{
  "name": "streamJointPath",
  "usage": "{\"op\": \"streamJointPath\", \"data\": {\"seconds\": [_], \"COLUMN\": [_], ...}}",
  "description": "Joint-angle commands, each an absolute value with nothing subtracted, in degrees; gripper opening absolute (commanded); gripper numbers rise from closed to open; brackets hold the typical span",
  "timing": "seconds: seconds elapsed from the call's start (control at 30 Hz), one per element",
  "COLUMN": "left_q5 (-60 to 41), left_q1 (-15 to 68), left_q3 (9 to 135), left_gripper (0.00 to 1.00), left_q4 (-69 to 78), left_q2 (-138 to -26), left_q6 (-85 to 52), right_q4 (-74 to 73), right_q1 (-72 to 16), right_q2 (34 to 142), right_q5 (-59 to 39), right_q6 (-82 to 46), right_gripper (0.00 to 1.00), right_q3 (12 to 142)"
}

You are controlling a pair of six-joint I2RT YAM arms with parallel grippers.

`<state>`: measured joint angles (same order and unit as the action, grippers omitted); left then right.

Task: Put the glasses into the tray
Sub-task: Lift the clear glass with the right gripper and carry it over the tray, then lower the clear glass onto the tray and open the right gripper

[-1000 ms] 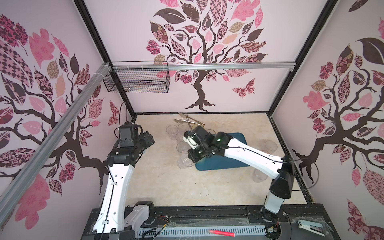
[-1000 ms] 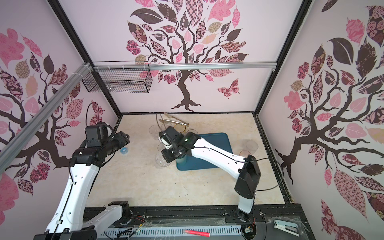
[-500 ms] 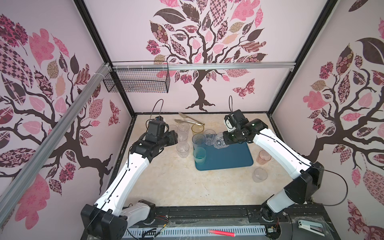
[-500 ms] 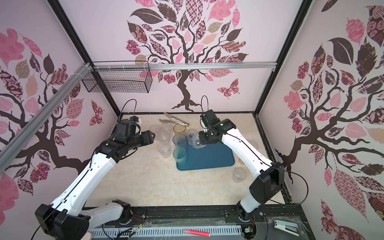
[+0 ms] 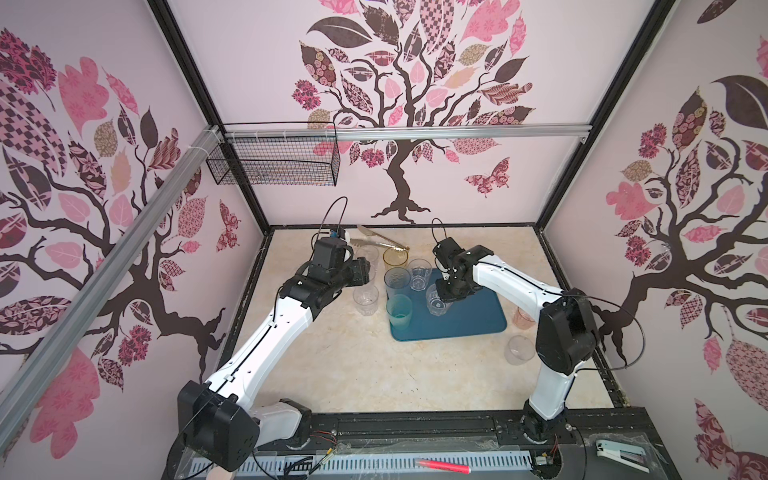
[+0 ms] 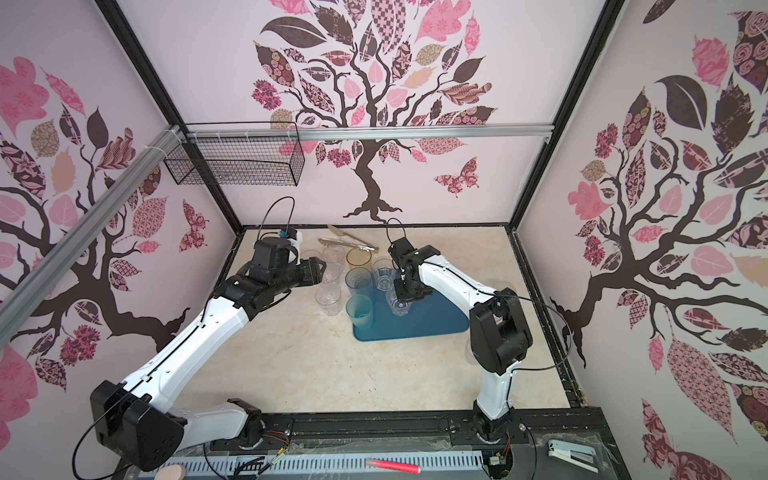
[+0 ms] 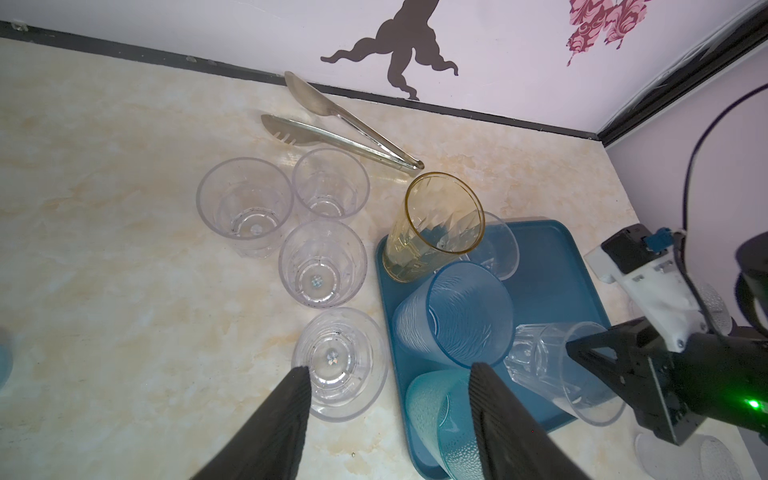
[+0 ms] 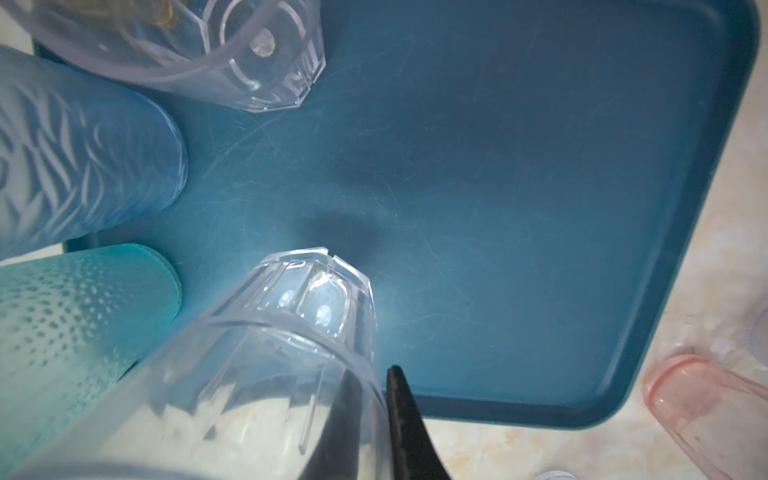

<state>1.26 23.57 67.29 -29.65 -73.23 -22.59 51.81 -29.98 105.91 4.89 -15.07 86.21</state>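
Flat dark teal-blue rectangular tray [image 5: 457, 322] with rounded corners and a low rim: lying on the beige marble-patterned bench [image 5: 332, 374], right of the middle and toward the far edge. Along the tray's left side, three tall glasses are standing, from far to near: amber faceted tumbler [image 5: 395, 257] at the far left corner, blue ribbed tumbler [image 5: 397, 282], teal dimpled tumbler [image 5: 399, 311]. A short clear faceted tumbler [image 5: 419, 274] is standing just right of the blue one. A second short faceted glass, the gripped tumbler [image 5: 438, 300], is hanging tilted over the tray's left half, beside the teal one; whether its base is touching the tray cannot be told. The right claw [image 8: 374, 415] is pinching its wall at the rim, nearly closed, one finger inside and one outside. The left claw [image 7: 390, 374] is hovering empty, jaws well apart, high above the clear tumblers left of the tray. Four plain clear tumblers [image 7: 322, 262] are standing on the bench left of the tray. A pink tinted tumbler [image 5: 521, 318] and a lone clear tumbler [image 5: 519, 349] are standing near the bench's right edge. Metal tongs [image 5: 378, 241] are lying by the far edge.
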Motion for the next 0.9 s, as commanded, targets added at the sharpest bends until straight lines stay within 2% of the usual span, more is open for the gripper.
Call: {"op": "streamJointPath", "data": {"seconds": [0.0,0.87], "left_q5": [1.75,2.28], "left_q1": [23.69,23.81], "left_q3": [65.18,64.7], "left_gripper": [0.64,0.67], "left_q4": [-27.21,-28.34], "left_q2": [-73.99,-74.6], "left_q6": [-21.04,-20.08], "right_q4": [50.71,48.54], "right_q1": [-30.23,-30.23], "right_q2": [108.98,112.13], "right_q5": [5.37,4.55], "right_q6": [-15.91,-15.52], "right_gripper": [0.06,0.08], "right_q3": [89.24,89.2]}}
